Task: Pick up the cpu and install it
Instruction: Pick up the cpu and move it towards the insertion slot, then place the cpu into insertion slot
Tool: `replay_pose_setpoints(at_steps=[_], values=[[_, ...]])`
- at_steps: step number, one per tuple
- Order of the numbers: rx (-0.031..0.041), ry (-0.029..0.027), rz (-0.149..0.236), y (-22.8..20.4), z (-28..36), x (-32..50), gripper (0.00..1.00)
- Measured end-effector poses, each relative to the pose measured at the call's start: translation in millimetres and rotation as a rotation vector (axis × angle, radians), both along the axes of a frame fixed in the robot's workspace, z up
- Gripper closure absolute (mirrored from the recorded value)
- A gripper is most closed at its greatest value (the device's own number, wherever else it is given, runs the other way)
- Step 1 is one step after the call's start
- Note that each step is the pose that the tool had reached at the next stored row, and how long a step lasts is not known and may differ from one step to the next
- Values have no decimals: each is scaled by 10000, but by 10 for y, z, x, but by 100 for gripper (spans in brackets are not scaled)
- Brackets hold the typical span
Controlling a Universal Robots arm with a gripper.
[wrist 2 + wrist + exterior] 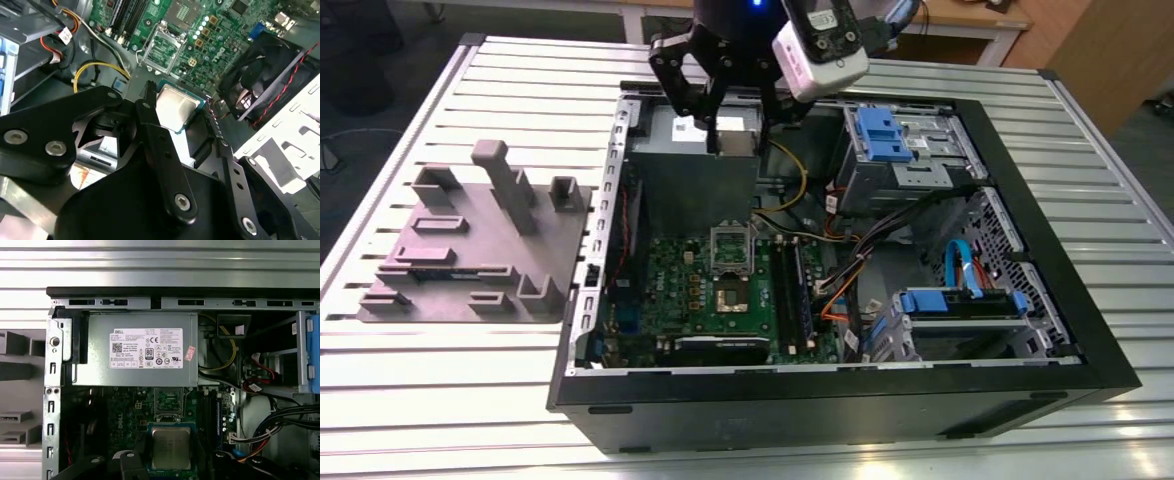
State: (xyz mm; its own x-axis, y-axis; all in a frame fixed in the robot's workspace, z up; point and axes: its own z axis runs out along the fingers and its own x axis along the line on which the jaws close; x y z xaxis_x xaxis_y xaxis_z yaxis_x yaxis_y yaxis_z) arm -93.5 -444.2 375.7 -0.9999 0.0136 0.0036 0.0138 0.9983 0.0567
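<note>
In both wrist views the cpu (171, 447) (176, 106), a flat square chip with a shiny silver top, sits between the black fingers of my gripper (171, 454) (178, 104), which is shut on it. In the exterior view the gripper (736, 128) hangs over the power supply (700, 135) at the far end of the open computer case. The motherboard socket (730, 295) lies further along the board, with its metal frame (727, 243) (167, 404) (162, 47) flipped open.
The black case wall (854, 400) rings the motherboard. Blue drive cages (894, 135) and loose cables (867, 250) fill the exterior view's right side. A case fan (265, 75) stands near the board. A grey plastic fixture block (474, 245) rests on the slatted table on the exterior view's left.
</note>
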Motion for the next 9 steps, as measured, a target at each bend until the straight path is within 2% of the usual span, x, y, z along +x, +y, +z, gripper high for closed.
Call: replay_pose_setpoints(at_steps=[3, 9], values=[[0, 0, -53, -35, -15, 0, 53], [-9, 0, -64, -37, -20, 0, 53]])
